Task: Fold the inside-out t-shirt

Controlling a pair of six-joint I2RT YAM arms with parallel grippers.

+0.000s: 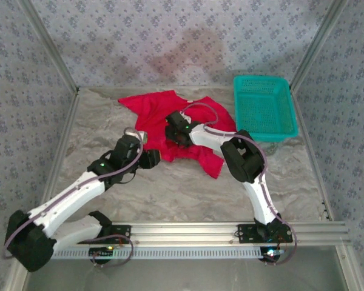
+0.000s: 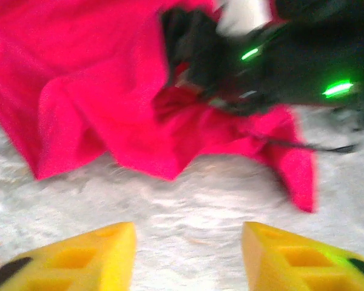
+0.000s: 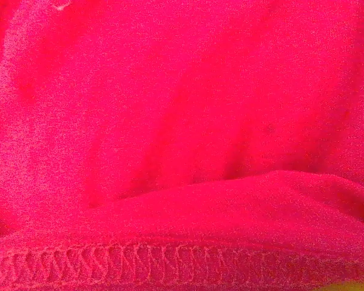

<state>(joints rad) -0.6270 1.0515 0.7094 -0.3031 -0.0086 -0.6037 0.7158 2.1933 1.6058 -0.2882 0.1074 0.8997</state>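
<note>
— Where is the t-shirt [image 1: 155, 112] to be found?

— It is seen lying crumpled on the table [image 1: 188, 188], just beside the teal basket [image 1: 264, 106], on the basket's left side. Whether cloth and basket are touching cannot be told. One corner of the cloth is drawn out towards the near edge of the table, away from the basket. In the right wrist view a stitched hem [image 3: 170, 264] is shown close up, with a soft ridge of red cloth raised just above it.

— How is the left gripper [image 2: 188, 233] held?

— It is held half open, and nothing is gripped. Its yellow fingers [image 2: 109, 254] are spread above bare table, short of the shirt's near edge. It is placed farther from the basket than the shirt's middle.

— And the right gripper [image 1: 179, 136]?

— It is set down on the middle of the shirt, between the left gripper and the basket. Its jaws are hidden by its own body and by folds of cloth, so it cannot be told how far they are parted or whether cloth is pinched.
</note>
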